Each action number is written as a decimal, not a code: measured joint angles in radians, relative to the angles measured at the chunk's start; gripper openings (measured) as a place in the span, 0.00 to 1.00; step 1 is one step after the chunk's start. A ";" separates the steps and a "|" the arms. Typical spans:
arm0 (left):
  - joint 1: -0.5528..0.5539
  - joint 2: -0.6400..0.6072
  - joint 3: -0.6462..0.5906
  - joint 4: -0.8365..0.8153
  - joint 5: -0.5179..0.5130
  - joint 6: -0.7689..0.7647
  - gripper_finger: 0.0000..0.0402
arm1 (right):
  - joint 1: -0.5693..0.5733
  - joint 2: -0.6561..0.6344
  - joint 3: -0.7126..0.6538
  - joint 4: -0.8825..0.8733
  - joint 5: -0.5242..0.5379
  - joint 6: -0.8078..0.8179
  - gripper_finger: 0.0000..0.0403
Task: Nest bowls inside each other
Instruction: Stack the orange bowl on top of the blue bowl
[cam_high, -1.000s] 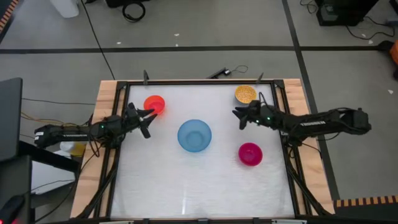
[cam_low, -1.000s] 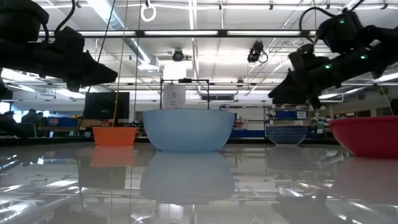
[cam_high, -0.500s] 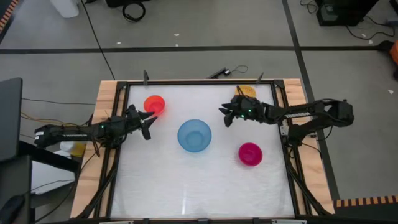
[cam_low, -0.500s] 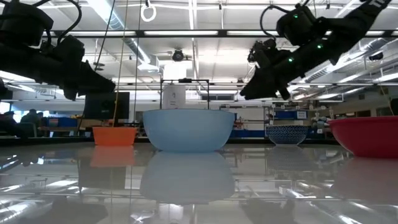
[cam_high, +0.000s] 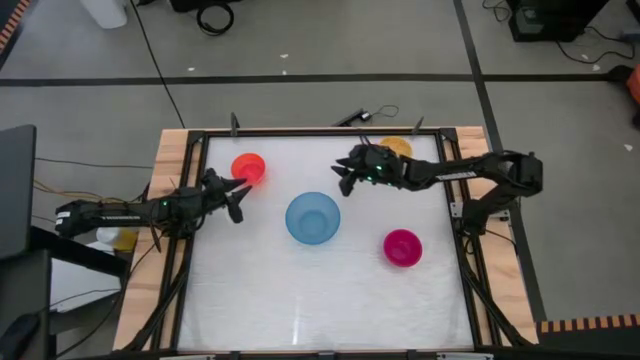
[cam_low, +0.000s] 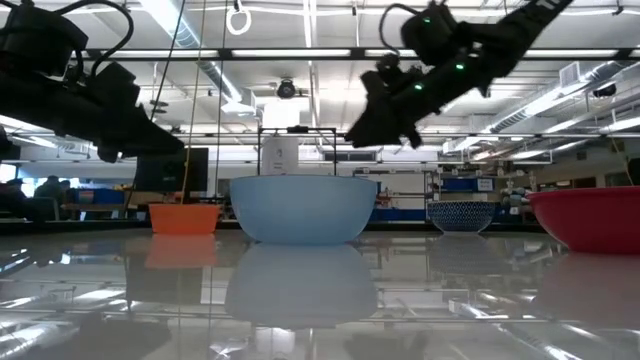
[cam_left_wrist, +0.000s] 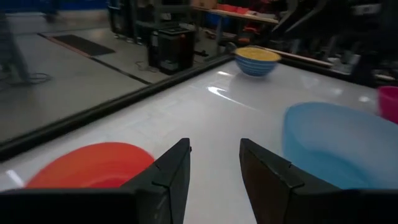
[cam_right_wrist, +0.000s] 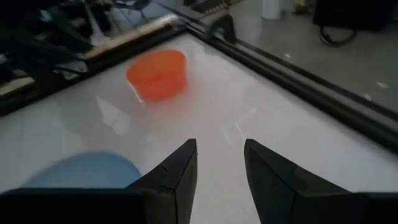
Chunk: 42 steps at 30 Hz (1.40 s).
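Observation:
Four bowls rest upright on their bases on the white table. The light blue bowl is in the middle, the orange one at the far left, the red-magenta one at the right. My right arm partly covers the yellow one at the far right. My right gripper hangs open and empty in the air, beyond the blue bowl's far right side, pointing toward the orange bowl. My left gripper stands open and empty just nearer than the orange bowl.
A black frame runs round the table, with wooden boards outside it on both sides. There is bare tabletop on the near half, in front of the blue and red-magenta bowls.
My right gripper has swung toward the table's left edge and risen, going from beside the yellow bowl to a spot above the table beyond the blue bowl. It has stayed open. None of the bowls has moved.

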 joint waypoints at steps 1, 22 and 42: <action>0.000 0.000 0.000 -0.001 -0.014 0.000 0.35 | 0.000 0.030 0.043 -0.014 -0.003 -0.014 0.35; 0.000 0.032 0.000 -0.005 -0.031 -0.084 0.35 | 0.051 0.686 0.936 -0.364 -0.021 0.093 0.35; 0.000 0.074 0.000 -0.005 -0.060 -0.106 0.35 | 0.022 1.042 1.381 -0.549 0.036 0.225 0.53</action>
